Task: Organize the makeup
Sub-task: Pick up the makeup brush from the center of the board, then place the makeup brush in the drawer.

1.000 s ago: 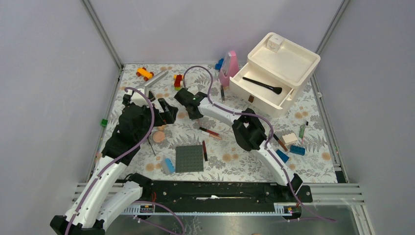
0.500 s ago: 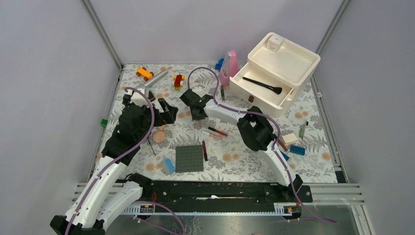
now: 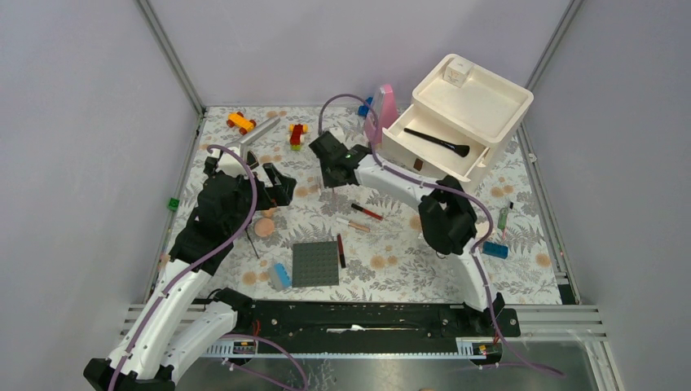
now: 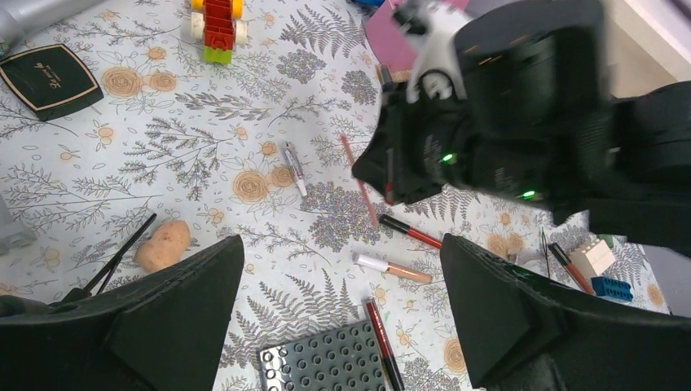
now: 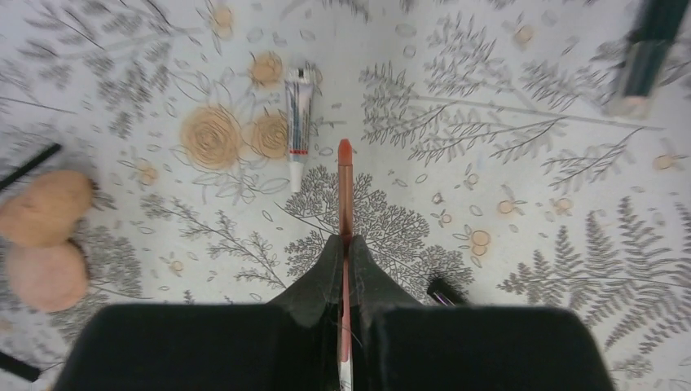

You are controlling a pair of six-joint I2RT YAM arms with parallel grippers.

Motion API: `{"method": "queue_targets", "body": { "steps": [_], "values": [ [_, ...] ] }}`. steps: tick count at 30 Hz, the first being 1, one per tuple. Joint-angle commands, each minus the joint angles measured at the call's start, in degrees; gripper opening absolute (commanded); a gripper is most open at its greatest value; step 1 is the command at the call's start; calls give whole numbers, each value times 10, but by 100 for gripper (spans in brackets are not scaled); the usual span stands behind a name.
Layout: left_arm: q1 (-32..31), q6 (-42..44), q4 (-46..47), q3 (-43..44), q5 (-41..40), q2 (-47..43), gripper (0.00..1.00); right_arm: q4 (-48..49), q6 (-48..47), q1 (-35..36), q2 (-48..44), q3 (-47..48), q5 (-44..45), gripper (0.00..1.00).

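My right gripper [image 3: 333, 169] [image 5: 345, 241] is shut on a thin pink pencil stick [image 5: 345, 183] [image 4: 359, 183] and holds it above the floral table, left of the white drawer box [image 3: 489, 98]. A black brush [image 3: 436, 142] lies in the box's open drawer. Below the held stick lie a small tube [image 5: 298, 122], a red-and-black lipstick [image 3: 367, 212] [image 4: 410, 231], a pale gloss stick [image 4: 391, 267] and a dark red stick [image 3: 341, 250]. Peach puffs [image 3: 263, 226] [image 5: 45, 208] lie to the left. My left gripper [image 3: 273, 183] [image 4: 342, 318] hangs open above the table, holding nothing.
A grey studded plate [image 3: 315, 264] and a blue brick [image 3: 280, 275] lie near the front. Toy bricks [image 3: 296, 134] and a pink object [image 3: 383, 110] stand at the back. A black compact [image 4: 49, 77] lies left. More bricks and sticks [image 3: 493, 248] sit at the right.
My right gripper has moved up with the pink stick in it. The left arm has stayed still.
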Motion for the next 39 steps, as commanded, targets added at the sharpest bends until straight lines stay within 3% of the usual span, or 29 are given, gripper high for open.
{"method": "queue_targets", "body": {
  "steps": [1, 12, 18, 25, 27, 29, 30, 34, 39],
  "values": [
    [4, -2, 37, -2, 4, -3, 99, -4, -24, -19, -94, 10, 16, 0],
    [5, -3, 37, -2, 9, -3, 99, -109, -173, -124, -236, 53, 133, 0],
    [5, -3, 38, -2, 9, -4, 99, -97, -270, -190, -284, -8, 165, 0],
    [6, -3, 38, -2, 10, -1, 99, -20, -438, -207, -328, -116, 155, 0],
    [7, -3, 38, -2, 10, 0, 99, -9, -479, -207, -334, -136, 143, 8],
    [7, -3, 38, -2, 10, 0, 99, -1, -504, -207, -335, -144, 161, 40],
    [7, -3, 38, -2, 11, 1, 99, 1, -510, -207, -334, -143, 175, 48],
    [8, -4, 38, -2, 12, 1, 99, 2, -510, -207, -337, -136, 196, 57],
    [9, -4, 39, -3, 13, 2, 99, 22, -443, -208, -377, -142, 196, 70]
  ]
}}
